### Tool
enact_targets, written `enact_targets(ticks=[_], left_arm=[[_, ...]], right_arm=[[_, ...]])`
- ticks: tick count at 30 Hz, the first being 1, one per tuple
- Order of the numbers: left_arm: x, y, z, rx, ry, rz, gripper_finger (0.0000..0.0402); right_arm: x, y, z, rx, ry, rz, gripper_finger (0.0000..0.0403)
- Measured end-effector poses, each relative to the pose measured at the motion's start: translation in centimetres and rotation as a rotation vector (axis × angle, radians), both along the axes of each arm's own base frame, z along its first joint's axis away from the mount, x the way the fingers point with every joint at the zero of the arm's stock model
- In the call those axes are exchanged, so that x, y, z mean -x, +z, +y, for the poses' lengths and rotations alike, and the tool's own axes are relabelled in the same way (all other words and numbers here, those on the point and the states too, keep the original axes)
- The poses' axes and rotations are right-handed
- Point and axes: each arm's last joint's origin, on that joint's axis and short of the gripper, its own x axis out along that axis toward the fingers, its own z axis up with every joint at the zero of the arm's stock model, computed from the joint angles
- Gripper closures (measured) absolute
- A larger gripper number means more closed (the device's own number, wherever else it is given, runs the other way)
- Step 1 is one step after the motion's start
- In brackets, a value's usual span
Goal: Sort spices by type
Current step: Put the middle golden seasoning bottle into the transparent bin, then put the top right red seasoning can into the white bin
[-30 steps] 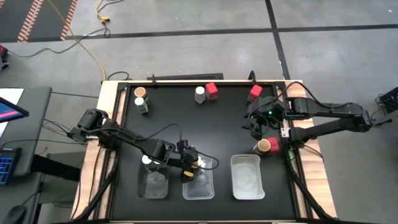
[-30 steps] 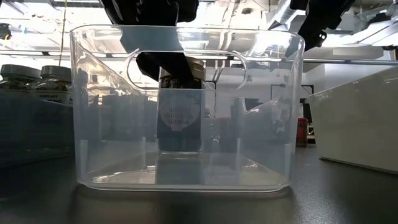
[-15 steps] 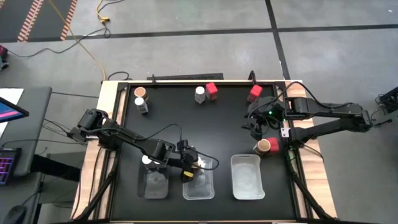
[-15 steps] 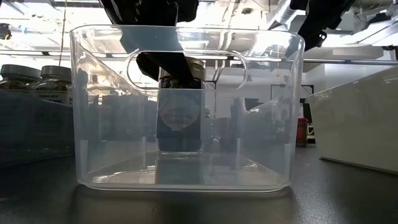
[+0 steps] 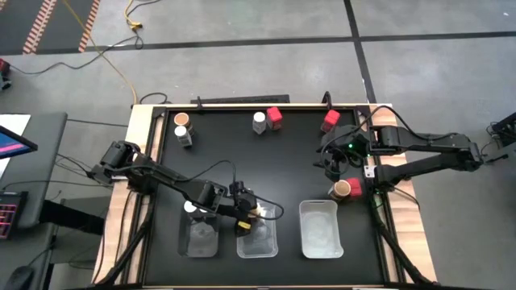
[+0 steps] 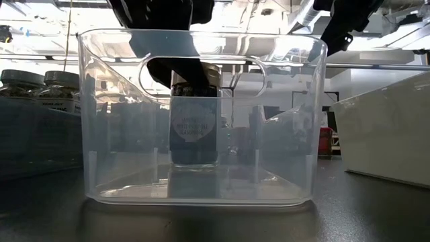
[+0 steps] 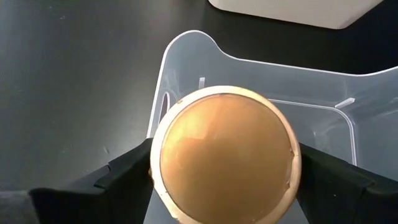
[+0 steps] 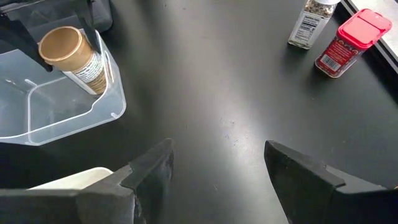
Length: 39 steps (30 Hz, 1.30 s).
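Note:
A spice jar with a tan round lid stands upright on the floor of the middle clear tray, at its far end; the low view shows it behind the tray wall. My left gripper hangs over it, open, one finger on either side of the jar. My right gripper waits open and empty above the table's right side. A white-capped jar stands in the left tray. My left gripper slants down from the table's left, its fingers on either side of the jar just under the lid's rim. The lid hides the fingertips, so I cannot tell whether they touch the jar. The jar rests on the tray floor.
A tan-lidded jar and a white-capped one stand far left. A white-capped and a red-capped jar stand at the far middle. Another red one is far right. A tan and a red jar stand beside the right tray.
In the low view the dark finger beside the jar's lid has drawn away from it, so my left gripper has opened. The jar stays upright on the tray floor, and the middle tray has shifted slightly. Both arms have kept still.

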Motion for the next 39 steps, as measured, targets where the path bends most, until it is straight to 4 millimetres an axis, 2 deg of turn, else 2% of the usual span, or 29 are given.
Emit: enact_targets(ticks=[10, 17, 24, 29, 34, 39], left_arm=[[0.7, 1.9, 0.3, 0.037, 0.022, -0.053, 0.0079], [2.0, 4.8, 0.7, 0.036, -0.013, -0.129, 0.0079], [4.7, 8.9, 1.6, 0.062, -0.02, -0.222, 0.0079], [7.5, 11.3, 2.6, 0.068, -0.017, -0.24, 0.0079], [10.1, 11.9, 3.2, 0.066, 0.044, -0.174, 0.0079], [11.2, 11.1, 3.8, -0.015, 0.053, -0.282, 0.0079]], right_arm=[[0.0, 0.0, 0.0, 0.0, 0.0, 0.0, 0.0127], [0.0, 0.0, 0.0, 0.0, 0.0, -0.001, 0.0127], [0.0, 0.0, 0.0, 0.0, 0.0, -0.001, 0.0127], [0.0, 0.0, 0.0, 0.0, 0.0, -0.001, 0.0127], [-0.2, 0.1, 0.0, 0.001, 0.0, -0.014, 0.0127], [-0.8, 0.1, 0.0, 0.003, 0.003, -0.046, 0.0127]])
